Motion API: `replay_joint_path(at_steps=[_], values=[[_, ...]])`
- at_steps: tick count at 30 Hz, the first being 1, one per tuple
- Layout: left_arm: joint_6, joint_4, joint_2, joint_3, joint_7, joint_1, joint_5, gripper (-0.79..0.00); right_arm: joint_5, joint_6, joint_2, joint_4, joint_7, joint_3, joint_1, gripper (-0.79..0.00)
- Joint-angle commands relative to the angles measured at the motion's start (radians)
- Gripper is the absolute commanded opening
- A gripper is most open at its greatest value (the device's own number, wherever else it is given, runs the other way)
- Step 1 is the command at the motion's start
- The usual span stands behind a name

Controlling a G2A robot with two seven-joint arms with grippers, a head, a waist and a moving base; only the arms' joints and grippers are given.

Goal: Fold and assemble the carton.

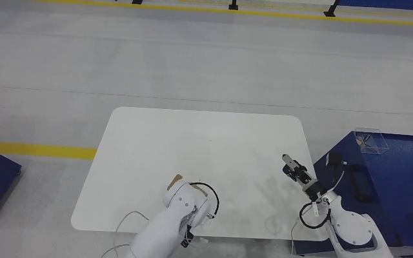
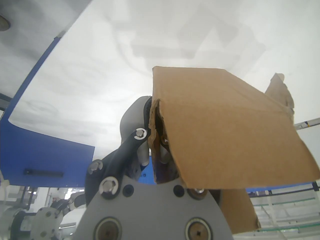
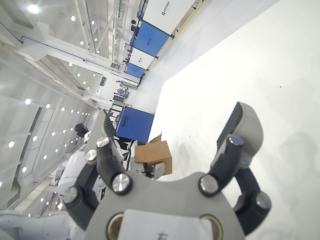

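A small brown cardboard carton [image 2: 220, 131] is held in the air by my left gripper [image 2: 156, 128], which is shut on one of its side walls, with a loose flap [image 2: 280, 91] sticking out on the far side. From above, only a corner of the carton [image 1: 174, 181] peeks out past the left wrist, over the near-left part of the white table [image 1: 206, 148]. My right gripper [image 3: 172, 121] is open and holds nothing, hovering over the table's right side [image 1: 288, 160]. It faces the distant carton [image 3: 155, 154].
A blue cabinet [image 1: 381, 180] stands close to the table's right edge, with a clear plastic box [image 1: 369, 140] on top. Another blue unit [image 1: 6, 171] sits at the far left. Grey floor with a yellow line [image 1: 45, 150] surrounds the table.
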Motion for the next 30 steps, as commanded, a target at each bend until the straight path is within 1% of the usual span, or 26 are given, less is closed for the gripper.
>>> replay_joint_path(at_steps=[1,4,5,6,7,8,9,12,15,17,21,23,24,26,27,28,29,30], values=[[-0.001,0.063,-0.014,0.026,-0.006,-0.042,-0.016,-0.785,0.000,0.000,0.000,0.000,0.000,0.000,0.000,0.000],[-0.033,0.150,-0.033,0.045,-0.011,-0.084,-0.037,-0.785,0.000,0.000,0.000,0.000,0.000,0.000,0.000,0.000],[-0.035,0.171,-0.039,0.049,-0.018,-0.096,-0.050,-0.699,0.000,0.000,0.000,0.000,0.000,0.000,0.000,0.000],[-0.036,0.192,-0.044,0.053,-0.027,-0.108,-0.058,-0.529,0.000,0.000,0.000,0.000,0.000,0.000,0.000,0.000],[-0.037,0.212,-0.049,0.057,-0.027,-0.118,-0.065,-0.434,0.000,0.000,0.000,0.000,0.000,0.000,0.000,0.000],[-0.034,0.234,-0.054,0.063,-0.020,-0.128,-0.068,-0.197,0.000,0.000,0.000,0.000,0.000,0.000,0.000,0.000],[-0.037,0.253,-0.058,0.064,-0.015,-0.136,-0.078,0.000,0.000,0.000,0.000,0.000,0.000,0.000,0.000,0.000],[-0.040,0.283,-0.069,0.065,-0.027,-0.159,-0.084,0.000,0.000,0.000,0.000,0.000,0.000,0.000,0.000,0.000],[-0.008,0.258,-0.076,0.069,-0.014,-0.163,-0.104,0.000,0.000,0.000,0.000,0.000,0.000,0.000,0.000,0.000],[-0.001,0.213,-0.074,0.061,-0.007,-0.160,-0.082,0.000,0.000,0.000,0.000,0.000,0.000,0.000,0.000,0.000],[0.050,0.040,-0.056,0.029,-0.001,-0.103,-0.033,0.000,0.000,0.000,0.000,0.000,0.000,0.000,0.000,0.000],[0.106,-0.051,-0.040,0.015,-0.001,-0.060,0.021,0.000,0.000,0.000,0.000,0.000,0.000,0.000,0.000,0.000],[0.140,-0.110,-0.032,0.006,-0.001,-0.035,0.038,0.000,0.000,0.000,0.000,0.000,0.000,0.000,0.000,0.000],[0.231,-0.236,-0.015,-0.016,-0.001,0.013,0.069,0.000,0.000,0.000,0.000,0.000,0.000,0.000,0.000,0.000],[0.301,-0.293,-0.006,-0.020,-0.007,0.034,0.095,0.000,0.000,0.000,0.000,0.000,0.000,0.000,0.000,0.000],[0.369,-0.357,0.002,-0.023,-0.061,0.055,0.104,0.000,0.000,0.000,0.000,0.000,0.000,0.000,0.000,0.000],[0.447,-0.406,0.010,-0.024,-0.139,0.077,0.110,0.000,0.000,0.000,0.000,0.000,0.000,0.000,0.000,0.000],[0.539,-0.433,0.020,-0.021,-0.201,0.095,0.141,0.000,0.000,0.000,0.000,0.000,0.000,0.000,0.000,0.000]])
